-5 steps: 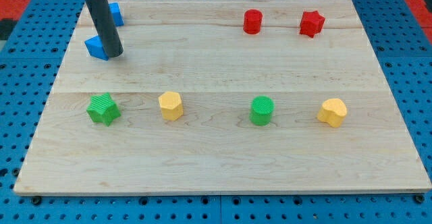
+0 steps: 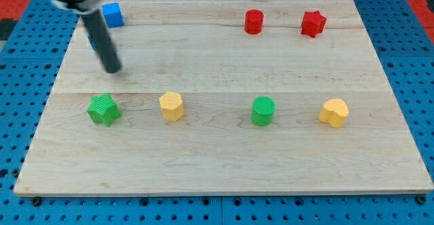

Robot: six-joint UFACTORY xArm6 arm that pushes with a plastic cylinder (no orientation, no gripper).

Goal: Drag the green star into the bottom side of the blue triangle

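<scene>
Tip down on tabletop, blurred, above green star toward the view's top, apart from it. No jaws fitted: rod only. Blue triangle almost fully hidden behind rod; blue sliver just visible at rod's left edge. Blue cube at upper left. Yellow block just right of green star.

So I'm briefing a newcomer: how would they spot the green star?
On the wooden board, follow the lower row of four blocks to the view's left end. The green star-shaped block sits there beside a yellow hexagonal block; the other green block is a cylinder.
</scene>
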